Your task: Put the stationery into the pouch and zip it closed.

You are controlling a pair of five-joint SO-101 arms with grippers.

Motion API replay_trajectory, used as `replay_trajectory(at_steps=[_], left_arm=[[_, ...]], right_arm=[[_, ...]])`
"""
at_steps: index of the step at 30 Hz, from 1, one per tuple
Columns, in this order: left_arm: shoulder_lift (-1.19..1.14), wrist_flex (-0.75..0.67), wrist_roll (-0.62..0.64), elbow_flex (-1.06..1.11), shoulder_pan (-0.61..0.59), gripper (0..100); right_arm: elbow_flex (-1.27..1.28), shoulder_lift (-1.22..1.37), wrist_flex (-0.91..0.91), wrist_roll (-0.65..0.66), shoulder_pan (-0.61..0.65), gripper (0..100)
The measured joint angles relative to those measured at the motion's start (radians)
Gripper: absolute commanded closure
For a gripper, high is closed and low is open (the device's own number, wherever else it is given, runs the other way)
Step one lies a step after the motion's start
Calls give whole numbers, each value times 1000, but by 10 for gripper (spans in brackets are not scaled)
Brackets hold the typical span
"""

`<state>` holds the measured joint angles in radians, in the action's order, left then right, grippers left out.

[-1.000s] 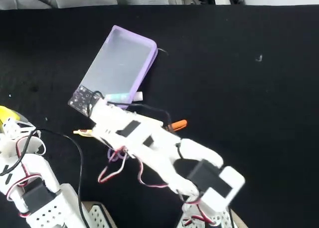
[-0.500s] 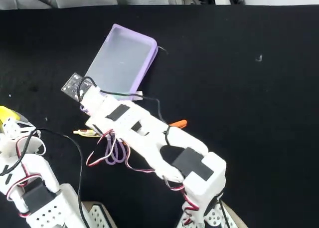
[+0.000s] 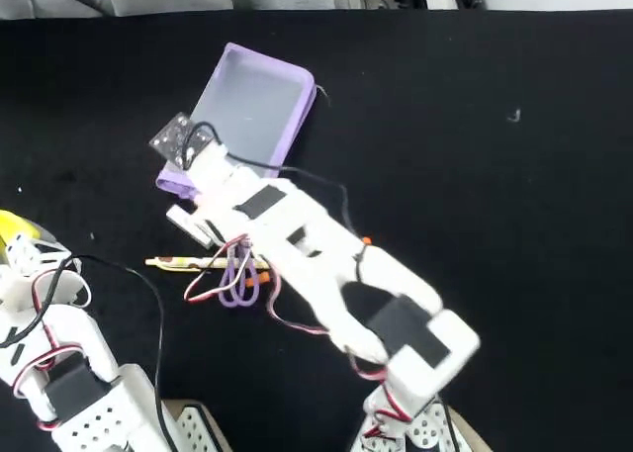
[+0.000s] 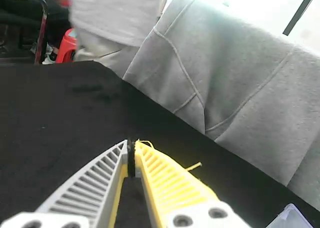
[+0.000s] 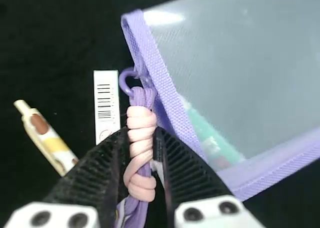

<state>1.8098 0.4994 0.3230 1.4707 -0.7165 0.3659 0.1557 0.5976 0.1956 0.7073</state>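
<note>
Pouch (image 3: 259, 101) flat on desk (image 3: 475, 175); soft, light, likely slides when tugged. Right claw (image 5: 141, 140) pinched on zipper cord (image 5: 140, 119) at pouch corner, best hold. Left claw (image 4: 132, 150) closed, empty. Pen (image 3: 183, 263) lies outside.

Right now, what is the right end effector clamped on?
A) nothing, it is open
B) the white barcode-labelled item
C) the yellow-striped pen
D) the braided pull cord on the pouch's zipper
D: in the right wrist view the right end effector is shut on the braided pull cord hooked to the purple pouch, while the pen lies apart on the table.
</note>
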Motion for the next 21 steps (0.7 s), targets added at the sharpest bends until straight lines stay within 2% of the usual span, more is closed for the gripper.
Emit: replay_trajectory(at_steps=[3, 9, 21], left_arm=[[0, 0, 0, 0, 5, 951], [0, 2, 0, 0, 110, 784], [11, 92, -29, 6, 359, 773]], right_arm=[[72, -112, 8, 0, 0, 988], [213, -347, 9, 41, -12, 988], [359, -621, 9, 86, -143, 988]])
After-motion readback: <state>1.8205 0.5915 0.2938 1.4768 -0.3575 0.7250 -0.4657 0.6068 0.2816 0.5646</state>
